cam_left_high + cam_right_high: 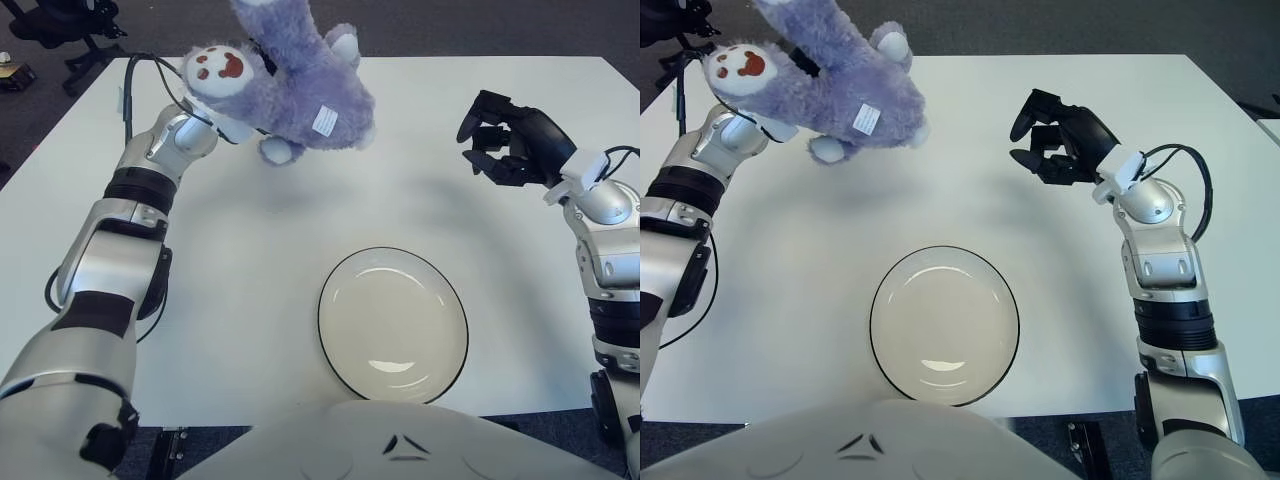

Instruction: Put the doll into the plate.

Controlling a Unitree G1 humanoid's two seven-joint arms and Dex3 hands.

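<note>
Purple doll [290, 85], clutched aloft in the left hand [235, 125], should travel down and rightward over the plate [392, 322] before release, while the half-curled, empty right hand [505, 140] keeps clear.

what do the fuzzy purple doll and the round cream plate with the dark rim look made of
The fuzzy purple doll, held up by the left hand, looks like soft synthetic plush: shaggy pile and a sewn white tag. The round cream plate with the dark rim looks like glazed ceramic, perhaps melamine: its smooth surface shows glossy reflections.

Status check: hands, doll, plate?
Left hand grips doll, raised at table's far left. Right hand half-curled, far right. Plate bare, nothing between.
</note>
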